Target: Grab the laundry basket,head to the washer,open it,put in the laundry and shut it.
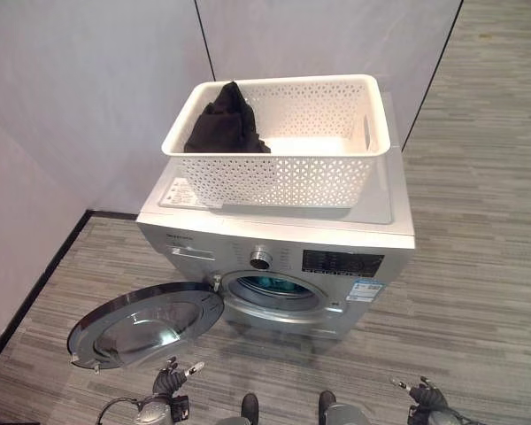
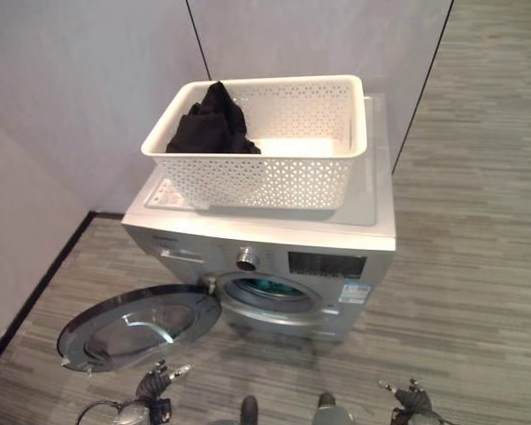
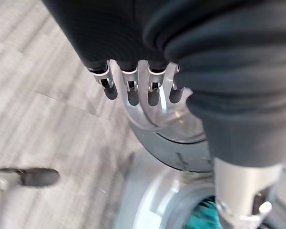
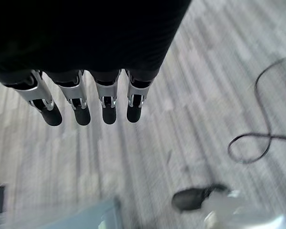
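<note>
Fingers of the left hand hang straight and relaxed, holding nothing, low in front of the washer's open door; in the left wrist view the door's round glass and rim sit just past the fingertips. The right hand hangs low on the other side, well apart from the machine, its fingers likewise loose, extended and empty over the striped grey floor. Between the two hands and further out stands the silver washer, its door swung fully open to the robot's left and standing upright, the drum opening exposed with something teal visible inside. A control knob and a dark display panel sit above the opening. On top of the washer rests the white perforated laundry basket, set a little toward the machine's left side. A dark garment lies bunched in the basket's left end, partly draped up against its wall; the remainder of the basket's floor shows bare. Pale wall panels stand behind the machine.
</note>
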